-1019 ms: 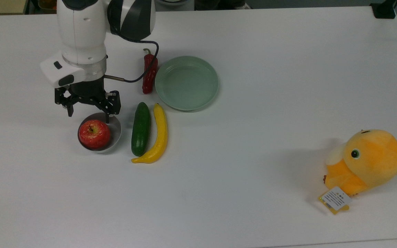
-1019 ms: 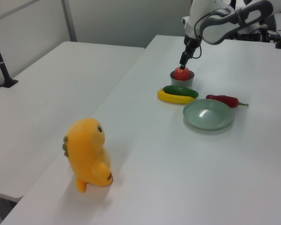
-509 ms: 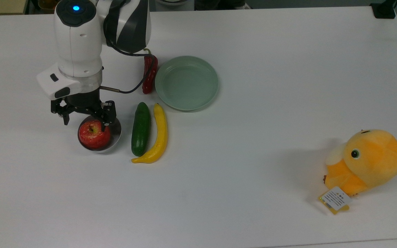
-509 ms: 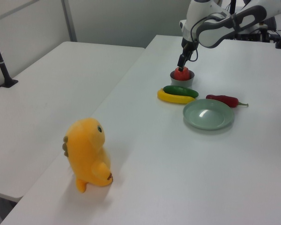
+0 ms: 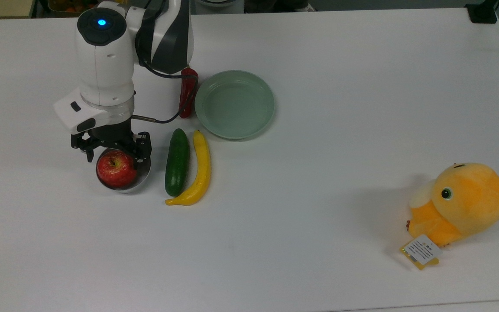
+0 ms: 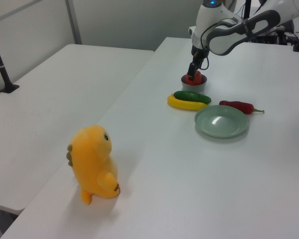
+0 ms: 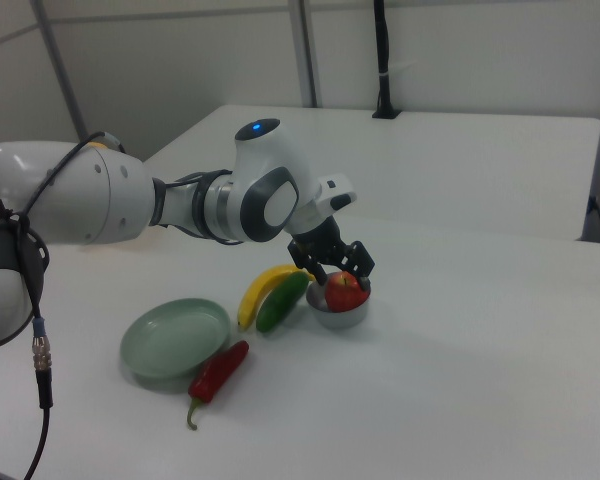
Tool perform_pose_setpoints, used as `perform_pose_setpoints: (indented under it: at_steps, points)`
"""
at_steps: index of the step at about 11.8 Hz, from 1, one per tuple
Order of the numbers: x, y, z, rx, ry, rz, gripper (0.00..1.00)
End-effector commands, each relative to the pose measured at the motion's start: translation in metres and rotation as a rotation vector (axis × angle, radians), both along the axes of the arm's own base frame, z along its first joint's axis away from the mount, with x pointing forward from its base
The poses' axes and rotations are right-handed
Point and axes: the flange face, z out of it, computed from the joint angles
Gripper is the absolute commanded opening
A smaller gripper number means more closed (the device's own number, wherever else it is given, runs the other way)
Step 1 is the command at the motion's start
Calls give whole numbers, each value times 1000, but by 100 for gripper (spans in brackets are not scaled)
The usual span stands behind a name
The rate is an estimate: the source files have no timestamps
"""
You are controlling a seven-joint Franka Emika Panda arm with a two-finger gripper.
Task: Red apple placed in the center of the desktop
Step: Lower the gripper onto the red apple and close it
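Red apple [image 5: 116, 169]: round, glossy, red with yellowish flecks and a short brown stem; it sits in the small grey bowl directly under the gripper, not on the bare table.
Gripper [image 5: 111, 152]: black, two fingers spread wide, one to each side of the apple's upper half in the top view; nothing is clamped (whether the tips touch the skin cannot be told).
Bowl [image 5: 144, 177]: small, grey, with a metallic sheen, round; its rim shows around the apple, below the gripper in the top view.
Desktop [image 5: 319, 182]: wide, flat, matte white.
Cucumber [image 5: 176, 162]: dark green, smooth, straight, just beside the gripper toward the top view's right.
Banana [image 5: 199, 170]: yellow, curved, lying along the cucumber's far side from the gripper and touching it.
Chili pepper [image 5: 186, 97]: long, shiny red, behind the gripper by the plate, partly under the arm's cable.
Plate [image 5: 202, 121]: pale green, round, shallow with a raised rim, beyond the cucumber from the gripper.
Plush toy [image 5: 459, 203]: orange-yellow, fuzzy, rounded, with a paper tag, well apart from the gripper at the top view's right.
Change: a second ago the fingers hung behind the apple at the bowl's back rim; they have since come down and forward to straddle it. The apple and bowl have shifted very slightly.
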Motion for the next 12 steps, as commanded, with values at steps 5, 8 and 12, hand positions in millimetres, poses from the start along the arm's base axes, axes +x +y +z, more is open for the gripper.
perform_pose_setpoints:
  at_steps: [5, 8, 12]
  points:
    - [5, 3, -1, -30, -6, 31, 17]
    - [5, 6, 5, -17, -18, 24, 13]
    - [3, 9, 38, 4, -71, -30, 12]
